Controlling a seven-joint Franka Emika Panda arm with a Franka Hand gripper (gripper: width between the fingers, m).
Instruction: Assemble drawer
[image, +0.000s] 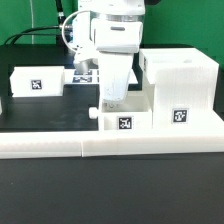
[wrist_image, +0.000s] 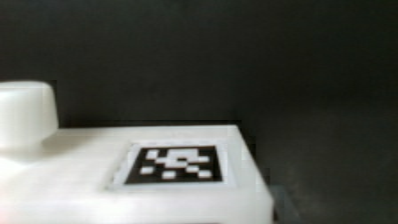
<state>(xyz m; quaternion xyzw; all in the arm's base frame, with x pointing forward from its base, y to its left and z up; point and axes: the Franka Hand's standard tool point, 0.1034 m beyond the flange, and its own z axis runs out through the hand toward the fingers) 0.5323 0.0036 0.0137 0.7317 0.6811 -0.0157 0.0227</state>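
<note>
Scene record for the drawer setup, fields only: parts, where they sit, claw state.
housing: large white box, the exterior view's right, tag on front
middle tray: small, beside housing, under claw
knob: on middle tray's side away from housing
left tray: the exterior view's left, apart from the rest
claw: low over middle tray; open or shut unclear
border rail: along the front
wrist view: tray tag, knob beside it

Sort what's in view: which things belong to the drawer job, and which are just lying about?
Job: large housing; knobbed tray to its left; second tray on the exterior view's left.
Lying about: border rail; marker board.
</note>
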